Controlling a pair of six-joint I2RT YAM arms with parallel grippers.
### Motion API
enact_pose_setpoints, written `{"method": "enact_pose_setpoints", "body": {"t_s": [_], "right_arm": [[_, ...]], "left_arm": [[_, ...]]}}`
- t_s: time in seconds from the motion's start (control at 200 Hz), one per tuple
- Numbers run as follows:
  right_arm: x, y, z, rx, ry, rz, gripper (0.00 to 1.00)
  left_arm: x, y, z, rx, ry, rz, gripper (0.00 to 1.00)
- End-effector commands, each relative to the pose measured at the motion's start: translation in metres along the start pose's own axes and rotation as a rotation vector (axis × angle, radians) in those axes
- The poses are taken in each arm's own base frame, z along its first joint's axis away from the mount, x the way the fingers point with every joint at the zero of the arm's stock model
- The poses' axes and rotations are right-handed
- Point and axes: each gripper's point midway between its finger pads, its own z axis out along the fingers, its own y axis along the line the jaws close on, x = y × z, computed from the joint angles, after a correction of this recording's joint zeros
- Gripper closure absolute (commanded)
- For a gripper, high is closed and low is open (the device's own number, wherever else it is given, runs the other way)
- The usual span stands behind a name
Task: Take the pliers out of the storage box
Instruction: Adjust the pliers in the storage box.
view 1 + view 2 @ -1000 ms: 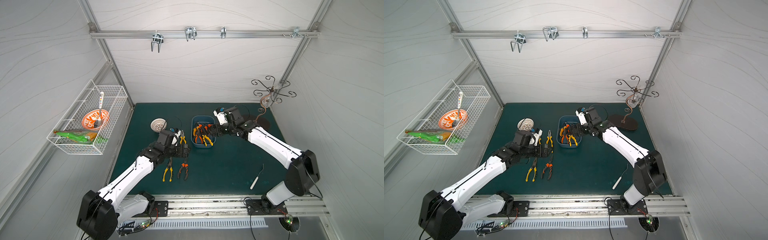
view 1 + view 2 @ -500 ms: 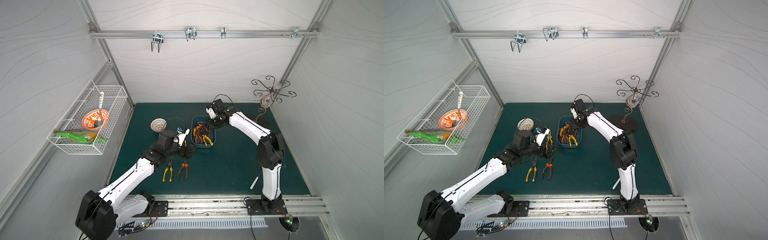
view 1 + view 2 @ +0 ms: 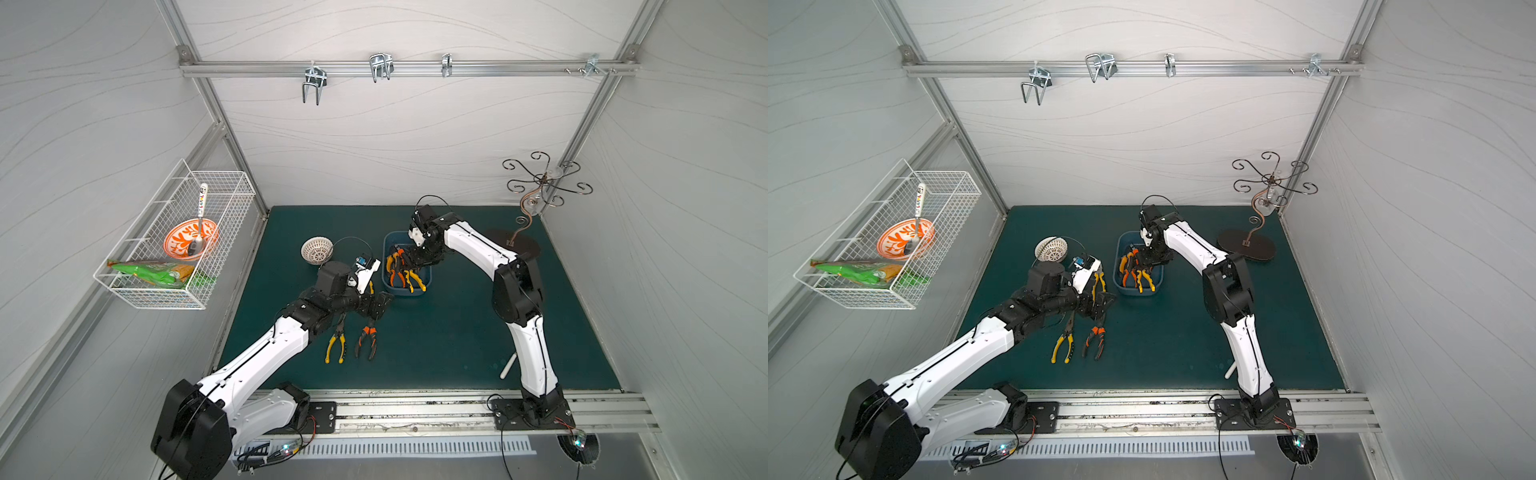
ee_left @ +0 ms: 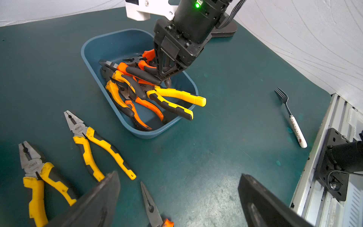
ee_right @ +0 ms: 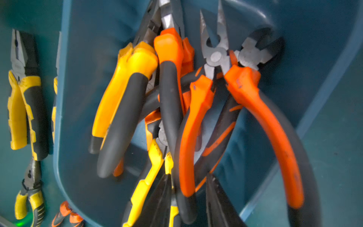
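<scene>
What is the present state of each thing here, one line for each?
storage box: upright on the mat, still holds pliers.
pliers in the box: piled crosswise; one yellow pair overhangs the rim.
pliers on the mat: taken out, lying flat.
left gripper: open, empty.
right gripper: down in the pile, jaws astride an orange-and-black handle; grip unclear.
fork: lying flat on the mat.

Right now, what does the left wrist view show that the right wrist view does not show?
Only the left wrist view: the white-handled fork, the right gripper seen from outside, reaching into the storage box, and the open left gripper. Only the right wrist view: a close look at the pointed pliers' parted tips, and the right gripper's fingers on both sides of an orange-and-black handle. Both: the storage box, the pliers piled in it, and yellow-handled pliers outside it.
</scene>
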Motion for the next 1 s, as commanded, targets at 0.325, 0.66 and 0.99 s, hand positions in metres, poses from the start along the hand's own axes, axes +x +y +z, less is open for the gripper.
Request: {"method": "enact_pose_setpoints", "body": {"t_s": [0.325,0.66,0.99], "right_arm": [[-0.006,0.015,-0.021,-0.041,-0.049,-0.124,1.0],[-0.001,0.045,-0.064,-0.107,-0.17,-0.191,1.0],[0.031,0.068,-0.05,-0.142,-0.112,-0.212,0.93]], "left_arm": [[-0.016,0.002,0.001,-0.018,-0.048,-0.001,0.0],[-0.013,0.006,0.005,-0.033,-0.045,-0.05,0.0],[-0.013,0.011,0.003,-0.063,-0.046,-0.055,0.0]]}}
